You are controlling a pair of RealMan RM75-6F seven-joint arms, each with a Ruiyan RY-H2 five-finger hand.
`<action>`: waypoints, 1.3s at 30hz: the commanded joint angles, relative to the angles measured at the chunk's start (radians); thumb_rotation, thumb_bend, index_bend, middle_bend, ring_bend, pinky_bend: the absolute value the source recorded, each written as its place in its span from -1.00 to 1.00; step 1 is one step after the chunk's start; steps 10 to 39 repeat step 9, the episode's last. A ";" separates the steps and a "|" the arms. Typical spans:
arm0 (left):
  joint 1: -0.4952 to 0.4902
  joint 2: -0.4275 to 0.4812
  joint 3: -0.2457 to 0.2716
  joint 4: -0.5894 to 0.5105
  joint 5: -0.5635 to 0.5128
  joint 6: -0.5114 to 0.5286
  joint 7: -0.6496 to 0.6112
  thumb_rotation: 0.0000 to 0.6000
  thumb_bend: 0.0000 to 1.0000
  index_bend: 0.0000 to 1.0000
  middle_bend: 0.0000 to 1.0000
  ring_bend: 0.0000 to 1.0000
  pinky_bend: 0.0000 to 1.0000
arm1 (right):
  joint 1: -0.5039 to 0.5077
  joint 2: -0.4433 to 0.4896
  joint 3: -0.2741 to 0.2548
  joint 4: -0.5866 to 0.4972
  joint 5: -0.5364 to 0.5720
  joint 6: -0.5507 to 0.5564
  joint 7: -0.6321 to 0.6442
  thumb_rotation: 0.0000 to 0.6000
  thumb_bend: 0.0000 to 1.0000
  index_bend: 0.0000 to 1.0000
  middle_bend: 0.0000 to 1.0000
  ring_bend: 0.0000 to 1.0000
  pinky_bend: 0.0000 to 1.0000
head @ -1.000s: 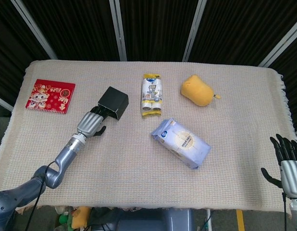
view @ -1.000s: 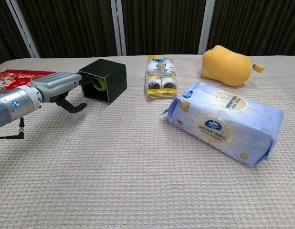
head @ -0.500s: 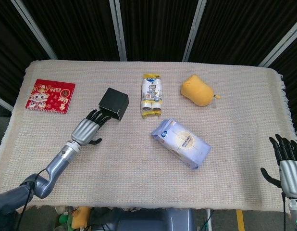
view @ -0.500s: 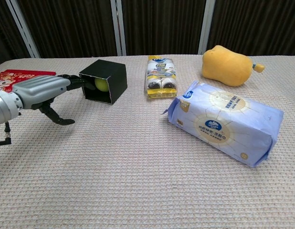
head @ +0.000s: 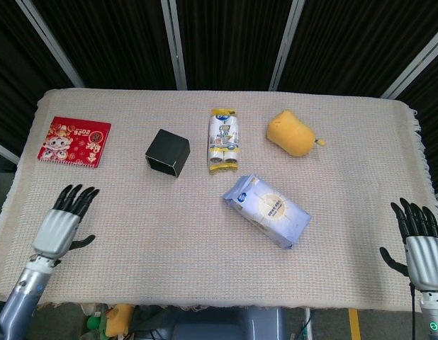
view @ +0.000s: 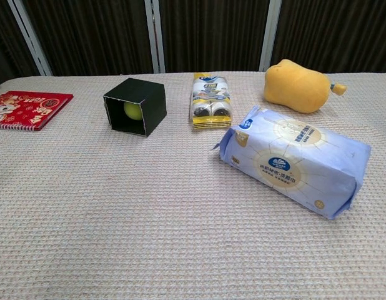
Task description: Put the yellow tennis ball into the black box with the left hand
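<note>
Left hand (head: 62, 225) now sits near the front-left corner of the table (head: 169, 234), fingers spread and holding nothing. One second ago the same hand was at the mouth of the black cube-shaped box (head: 167, 151), with its fingers reaching into the opening. Half a second ago it had drawn back slightly, fingertips just outside the box. It has since withdrawn fully and is well apart from the box; the chest view no longer shows it.

The yellow tennis ball (view: 133, 110) lies inside the box, visible through the open side that faces the front edge of the table. Its position inside matches the earlier chest frames. The box itself has not shifted: it rests on its side on the woven beige cloth, between the red spiral-bound booklet (head: 75, 141) and the yellow-and-white snack packet (head: 224, 139).

Right hand (head: 419, 241) hovers above the front-right corner of the table, fingers extended and apart, holding nothing. It has stayed there throughout.

Judgement: the placement appears complete. The ball is released and contained, and the retreat of the left hand is the closing move.
</note>
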 commanded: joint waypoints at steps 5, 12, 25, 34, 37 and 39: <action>0.159 0.070 0.014 -0.098 -0.057 0.139 0.133 1.00 -0.90 -0.90 -0.82 -1.00 -0.98 | 0.004 -0.009 -0.003 -0.001 -0.008 -0.003 -0.014 1.00 -0.42 -1.00 -1.00 -1.00 -1.00; 0.156 0.075 -0.005 -0.107 -0.077 0.105 0.146 1.00 -0.90 -0.90 -0.82 -1.00 -0.98 | 0.002 -0.008 0.000 0.001 -0.006 0.003 -0.008 1.00 -0.42 -1.00 -1.00 -1.00 -1.00; 0.156 0.075 -0.005 -0.107 -0.077 0.105 0.146 1.00 -0.90 -0.90 -0.82 -1.00 -0.98 | 0.002 -0.008 0.000 0.001 -0.006 0.003 -0.008 1.00 -0.42 -1.00 -1.00 -1.00 -1.00; 0.156 0.075 -0.005 -0.107 -0.077 0.105 0.146 1.00 -0.90 -0.90 -0.82 -1.00 -0.98 | 0.002 -0.008 0.000 0.001 -0.006 0.003 -0.008 1.00 -0.42 -1.00 -1.00 -1.00 -1.00; 0.156 0.075 -0.005 -0.107 -0.077 0.105 0.146 1.00 -0.90 -0.90 -0.82 -1.00 -0.98 | 0.002 -0.008 0.000 0.001 -0.006 0.003 -0.008 1.00 -0.42 -1.00 -1.00 -1.00 -1.00; 0.156 0.075 -0.005 -0.107 -0.077 0.105 0.146 1.00 -0.90 -0.90 -0.82 -1.00 -0.98 | 0.002 -0.008 0.000 0.001 -0.006 0.003 -0.008 1.00 -0.42 -1.00 -1.00 -1.00 -1.00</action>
